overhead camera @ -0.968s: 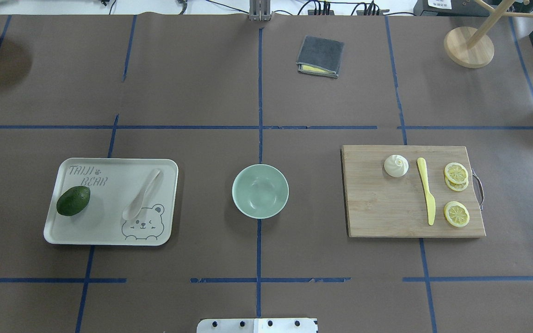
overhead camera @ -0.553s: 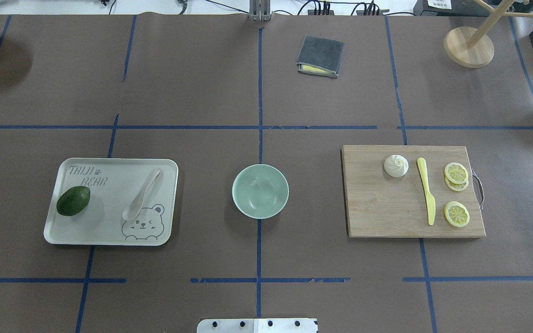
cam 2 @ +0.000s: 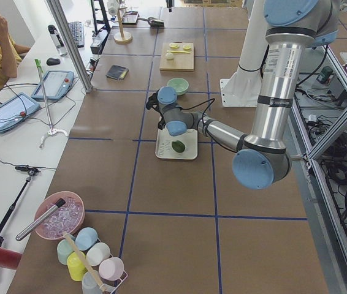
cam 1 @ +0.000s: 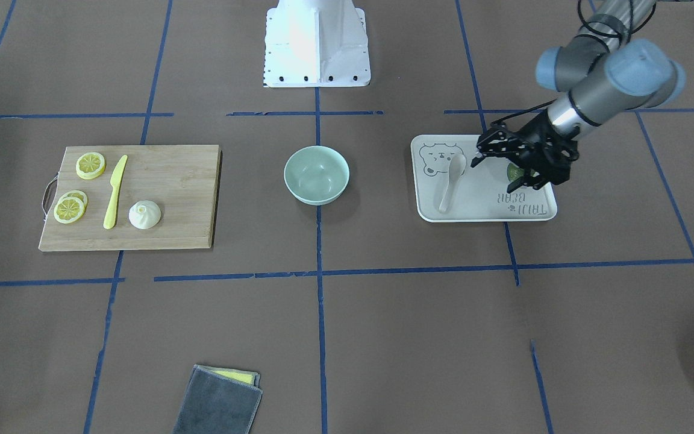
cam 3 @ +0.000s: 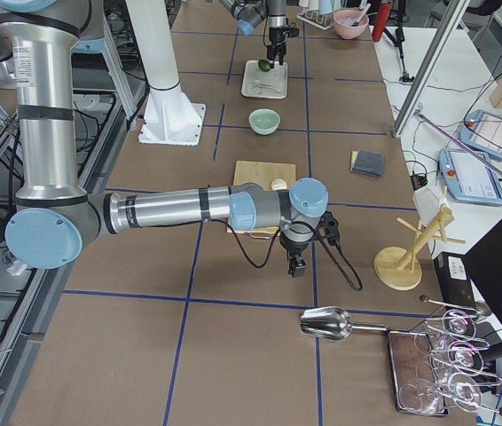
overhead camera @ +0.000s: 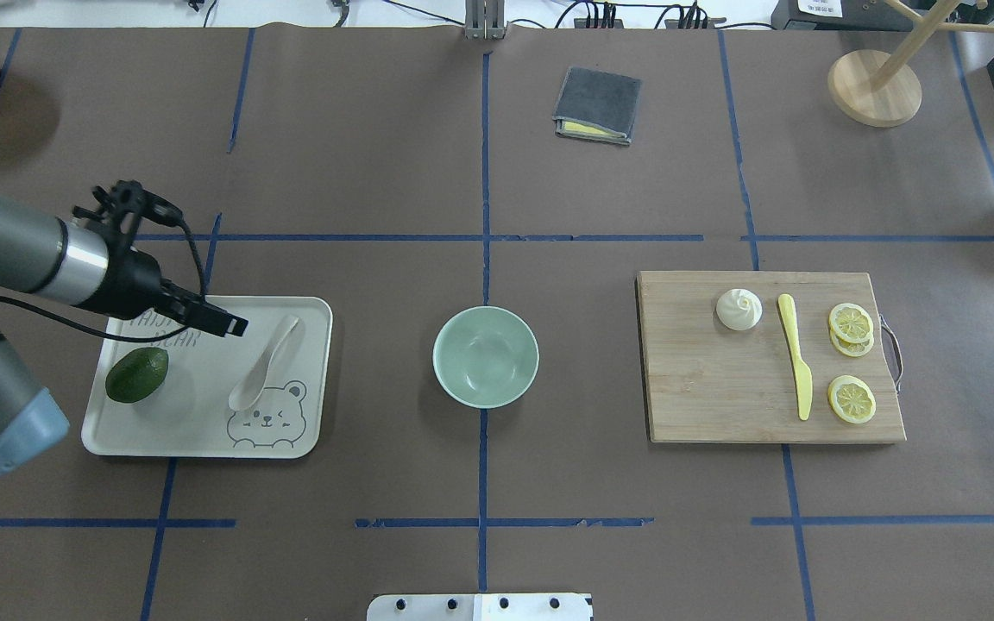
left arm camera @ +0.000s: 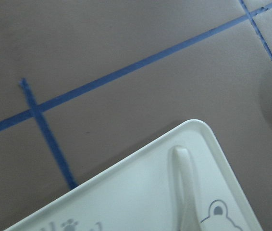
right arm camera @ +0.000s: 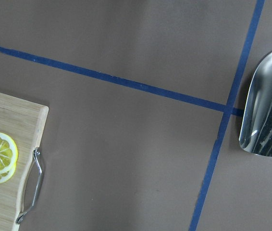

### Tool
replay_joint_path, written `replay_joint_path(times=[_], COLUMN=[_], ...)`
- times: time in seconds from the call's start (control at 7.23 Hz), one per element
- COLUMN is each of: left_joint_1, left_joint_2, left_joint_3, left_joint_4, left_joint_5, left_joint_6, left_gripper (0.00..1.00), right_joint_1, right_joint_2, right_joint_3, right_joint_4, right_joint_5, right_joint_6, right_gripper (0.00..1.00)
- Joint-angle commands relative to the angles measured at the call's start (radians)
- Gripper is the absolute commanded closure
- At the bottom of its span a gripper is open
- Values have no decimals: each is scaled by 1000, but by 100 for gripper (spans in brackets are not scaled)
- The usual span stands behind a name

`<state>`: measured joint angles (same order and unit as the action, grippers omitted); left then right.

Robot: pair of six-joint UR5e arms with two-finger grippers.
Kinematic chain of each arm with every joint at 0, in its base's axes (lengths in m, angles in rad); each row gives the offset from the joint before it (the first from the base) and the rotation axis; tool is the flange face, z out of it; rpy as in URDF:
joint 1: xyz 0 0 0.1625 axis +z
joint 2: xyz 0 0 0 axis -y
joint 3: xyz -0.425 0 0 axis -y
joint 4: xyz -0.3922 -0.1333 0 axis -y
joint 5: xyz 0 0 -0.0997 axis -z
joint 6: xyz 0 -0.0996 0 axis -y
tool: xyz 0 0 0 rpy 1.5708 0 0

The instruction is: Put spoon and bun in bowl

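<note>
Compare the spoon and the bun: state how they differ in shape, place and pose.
Shape: the spoon is long, with a handle and a scoop; the bun is a round dome with a twisted top.
Place: the spoon is on the white tray, on the robot's left of the bowl; the bun is on the wooden cutting board, on its right.
Pose: the spoon lies flat; the bun sits upright.
Both are pale and outside the bowl.

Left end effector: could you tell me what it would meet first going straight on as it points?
Most likely the spoon, at its handle, lying on the tray; the left end effector tilts downward, so with depth unclear it might touch the tray floor first.
</note>
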<state>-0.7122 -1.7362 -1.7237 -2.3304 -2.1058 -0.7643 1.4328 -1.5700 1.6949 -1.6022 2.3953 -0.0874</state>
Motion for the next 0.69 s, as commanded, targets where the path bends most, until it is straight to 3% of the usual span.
replay_joint_path(times=[0.0, 0.14, 0.28, 0.41, 0.55], left_joint_1=[97, 118, 126, 126, 126], left_joint_2=[-35, -57, -60, -60, -59], left_joint_3=[1, 7, 7, 7, 4], left_joint_4=[124, 173, 195, 195, 198], left_joint_5=[153, 155, 155, 155, 155], left_joint_6=[-21, -20, -20, -18, -18], left_gripper=[6, 7, 16, 36, 67], right_joint_1=[0, -2, -2, -2, -3], right_joint_2=[-4, -4, -2, -4, -2], right_joint_3=[-8, -8, -9, -14, -24], right_joint_4=[-2, -1, -2, -1, -1], right_joint_5=[1, 2, 1, 1, 1], right_joint_6=[0, 0, 0, -2, -3], right_gripper=[0, 0, 0, 0, 0])
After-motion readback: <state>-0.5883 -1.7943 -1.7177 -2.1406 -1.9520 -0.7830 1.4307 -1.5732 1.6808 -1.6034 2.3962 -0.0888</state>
